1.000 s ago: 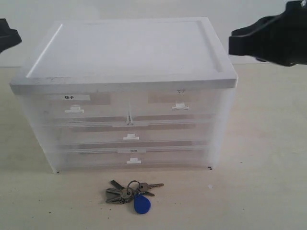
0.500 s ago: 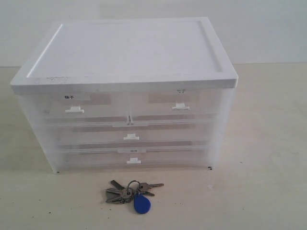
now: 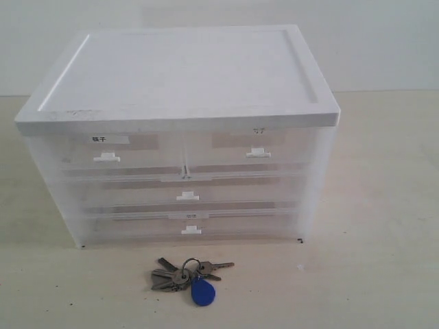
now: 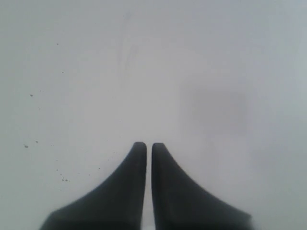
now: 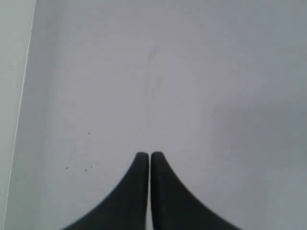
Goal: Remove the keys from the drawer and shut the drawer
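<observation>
The keys (image 3: 185,275) lay on the bench (image 3: 370,260) just in front of the drawer cabinet (image 3: 185,75), not touching it. The upper right half-width drawer (image 3: 274,156) sat flush with its neighbours. The left pincer (image 4: 144,146) and right pincer (image 5: 144,155) were both closed, gripping nothing, before a plain pale surface.
</observation>
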